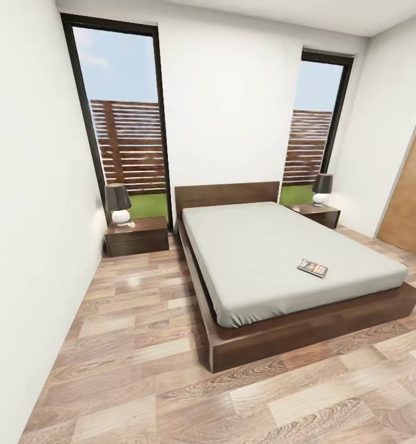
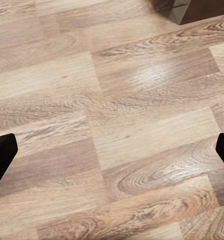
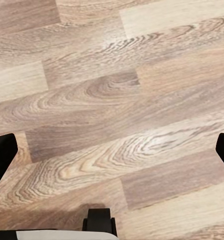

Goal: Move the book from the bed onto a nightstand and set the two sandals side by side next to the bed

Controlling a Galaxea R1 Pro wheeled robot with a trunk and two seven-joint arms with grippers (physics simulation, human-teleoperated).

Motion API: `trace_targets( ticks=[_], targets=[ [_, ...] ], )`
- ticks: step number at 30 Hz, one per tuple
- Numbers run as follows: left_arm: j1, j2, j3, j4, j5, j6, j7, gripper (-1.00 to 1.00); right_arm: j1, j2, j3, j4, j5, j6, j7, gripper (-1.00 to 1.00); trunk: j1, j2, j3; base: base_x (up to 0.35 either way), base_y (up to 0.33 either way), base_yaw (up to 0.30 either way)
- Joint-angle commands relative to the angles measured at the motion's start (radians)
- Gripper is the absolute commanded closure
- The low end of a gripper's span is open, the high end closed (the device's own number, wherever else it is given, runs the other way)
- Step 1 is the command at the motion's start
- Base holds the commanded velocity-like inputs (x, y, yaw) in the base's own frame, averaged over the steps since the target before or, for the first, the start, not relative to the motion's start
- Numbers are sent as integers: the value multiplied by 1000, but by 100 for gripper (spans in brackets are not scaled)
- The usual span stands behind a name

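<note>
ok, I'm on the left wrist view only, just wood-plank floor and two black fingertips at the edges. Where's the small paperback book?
Observer: The small dark-covered paperback book lies flat on the pale grey mattress of the dark brown wooden platform bed, near the foot end, toward the head view's right.
Operator: Which nightstand looks easier?
Observer: The low dark brown wooden nightstand left of the headboard has open floor in front; a black-shaded lamp stands on it.
Operator: Right gripper?
Observer: The right gripper is open over bare wood floor, holding nothing.
Operator: And mine?
Observer: The left gripper is also open, empty.
</note>
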Motion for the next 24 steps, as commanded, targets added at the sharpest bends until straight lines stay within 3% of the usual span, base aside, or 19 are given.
trace_targets(
  ticks=[1, 9, 24],
  targets=[
    [-1, 0, 0, 0, -1, -3, 0, -100, 0, 0, -2, 0, 0, 0, 1, -100, 0, -1, -1, 0, 0, 0],
    [-1, 0, -1, 0, -1, -3, 0, -100, 0, 0, -2, 0, 0, 0, 4, -100, 0, -1, -1, 0, 0, -72],
    [-1, 0, -1, 0, -1, -3, 0, -100, 0, 0, -2, 0, 0, 0, 5, -100, 0, -1, -1, 0, 0, -265]
  ],
)
